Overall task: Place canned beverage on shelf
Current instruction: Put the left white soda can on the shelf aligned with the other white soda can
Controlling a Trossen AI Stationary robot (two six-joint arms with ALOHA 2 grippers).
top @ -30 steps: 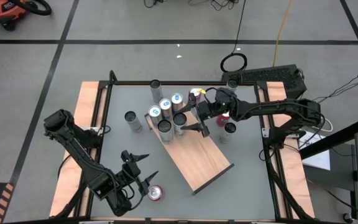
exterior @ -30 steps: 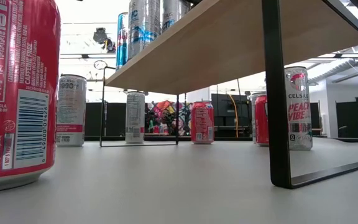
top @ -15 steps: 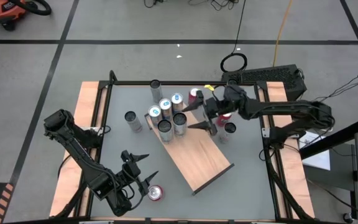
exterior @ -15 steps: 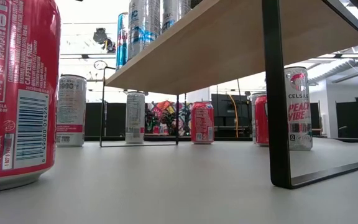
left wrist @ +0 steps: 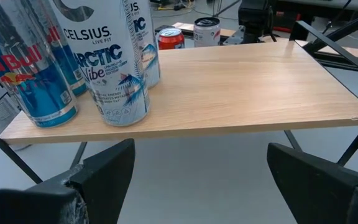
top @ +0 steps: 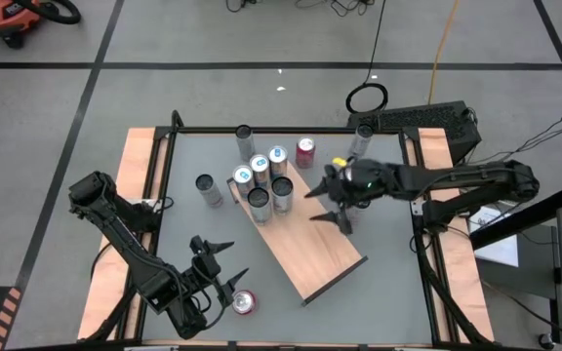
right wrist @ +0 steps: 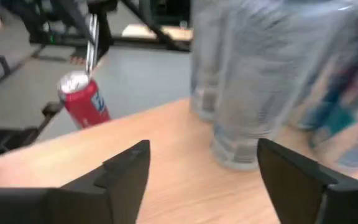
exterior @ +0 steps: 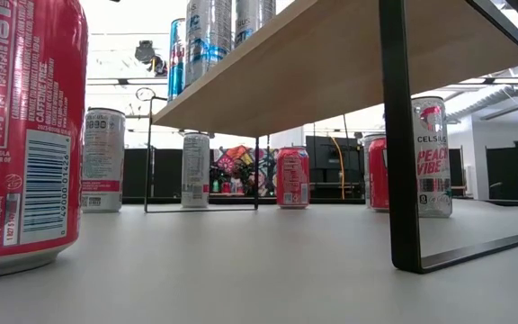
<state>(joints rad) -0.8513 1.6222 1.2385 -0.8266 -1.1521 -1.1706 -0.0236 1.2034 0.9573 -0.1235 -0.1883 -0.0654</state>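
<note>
The shelf (top: 310, 244) is a light-brown board with a black rim, standing on thin black legs on the grey table. Several cans (top: 261, 180) stand on its far left end; they also show in the left wrist view (left wrist: 114, 62). My right gripper (top: 318, 205) is open and empty above the middle of the board (right wrist: 135, 143), a short way from those cans. My left gripper (top: 234, 261) is open and empty near the table's near edge, beside a red can (top: 244, 302) that stands on the table.
Loose cans stand on the table: a silver one (top: 206, 187) left of the shelf, one (top: 243, 134) at the far edge, a red one (top: 305, 148) and a silver one (top: 363, 134) at the far right. Pale wood strips (top: 144, 185) line the table's sides.
My right gripper has drawn back from the cans on the shelf, going toward the table's right and near edges over the board. It is starting to close. The cans on the shelf have stayed where they were.
</note>
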